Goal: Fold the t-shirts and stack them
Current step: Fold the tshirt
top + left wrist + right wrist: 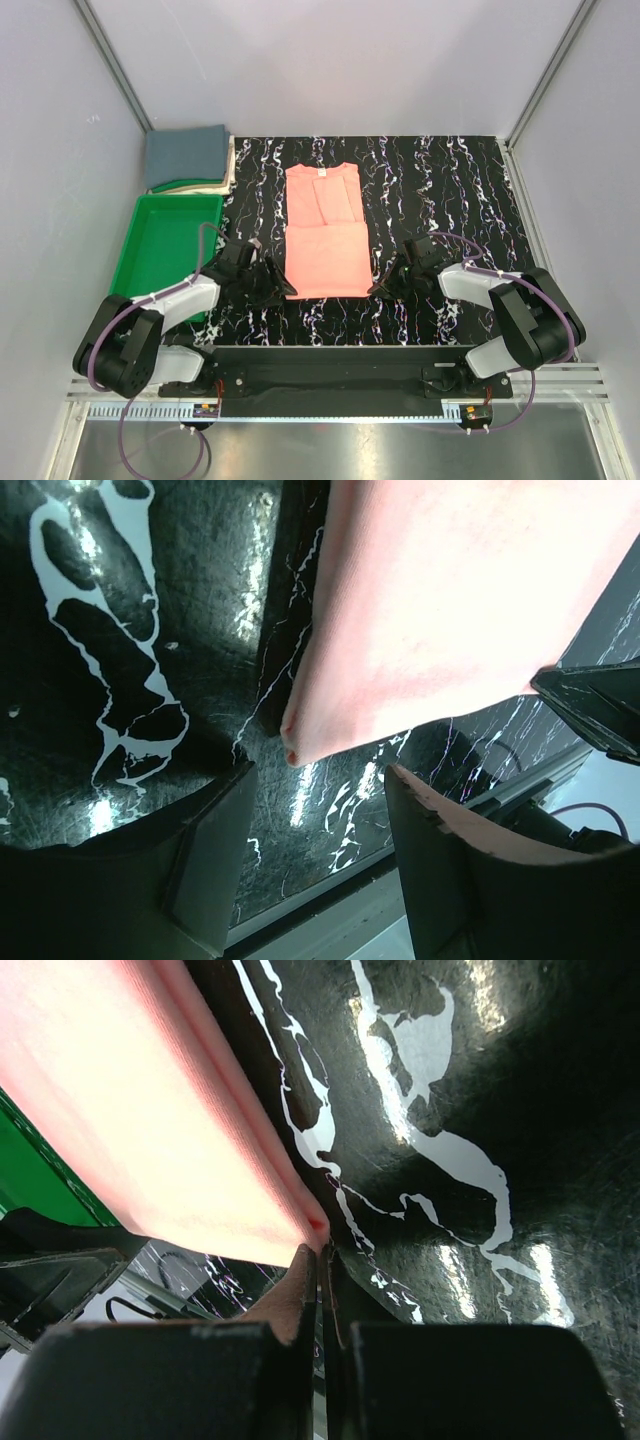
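Left tool [318, 802] beside t-shirt [450, 610] corner

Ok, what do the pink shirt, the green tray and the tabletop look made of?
The pink shirt: soft matte cloth, seemingly knit, by its folded layered edge. The green tray: likely hard plastic, smooth with a raised rim. The tabletop: glossy black marble-patterned sheet; glare shows.

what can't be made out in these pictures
- Top view: the pale layer under the blue-grey shirt, mostly covered.
- Right wrist view: whether the shut right gripper pinches the pink shirt corner; its fingers hide the contact.
- Left wrist view: most of the pink shirt, cut off by the edges.
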Controlling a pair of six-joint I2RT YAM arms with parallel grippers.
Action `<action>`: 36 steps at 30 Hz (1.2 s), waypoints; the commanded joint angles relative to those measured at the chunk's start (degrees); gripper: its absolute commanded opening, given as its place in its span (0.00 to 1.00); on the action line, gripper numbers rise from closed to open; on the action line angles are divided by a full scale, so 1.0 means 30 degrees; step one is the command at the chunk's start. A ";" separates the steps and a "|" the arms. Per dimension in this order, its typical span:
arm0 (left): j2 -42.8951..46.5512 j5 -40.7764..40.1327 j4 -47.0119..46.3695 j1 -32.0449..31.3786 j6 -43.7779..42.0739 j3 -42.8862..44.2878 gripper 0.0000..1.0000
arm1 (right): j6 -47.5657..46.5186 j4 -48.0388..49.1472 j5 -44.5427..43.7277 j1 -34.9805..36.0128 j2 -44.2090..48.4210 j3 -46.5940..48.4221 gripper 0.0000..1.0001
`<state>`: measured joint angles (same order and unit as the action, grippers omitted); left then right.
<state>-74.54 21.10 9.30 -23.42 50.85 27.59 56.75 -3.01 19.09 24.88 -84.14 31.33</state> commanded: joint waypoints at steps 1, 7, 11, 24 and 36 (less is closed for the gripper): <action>-0.0200 -0.1439 0.1529 -0.0191 -0.0105 -0.0937 0.60 | 0.0214 0.0240 -0.0270 0.0172 0.0536 0.0044 0.00; -0.0992 -0.1760 0.1500 -0.0192 0.0071 -0.0702 0.51 | 0.0301 0.0298 -0.0534 0.0172 0.0975 -0.0190 0.00; -0.1079 -0.2112 0.1441 -0.0250 0.0159 -0.0439 0.48 | 0.0448 0.0649 -0.0359 0.0143 0.1005 -0.0511 0.00; -0.2690 -0.2230 0.1295 -0.0338 -0.0045 0.0206 0.35 | 0.0536 0.0826 0.0081 0.0143 0.0917 -0.0600 0.00; 0.2489 -0.2729 0.3956 -0.1128 0.0100 0.0820 0.00 | -0.0780 -0.1923 -0.1206 0.0201 0.4336 -0.0396 0.00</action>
<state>-72.55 16.67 15.20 -26.02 52.31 29.12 56.84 -4.49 18.87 25.15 -76.75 29.23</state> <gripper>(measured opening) 0.024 0.019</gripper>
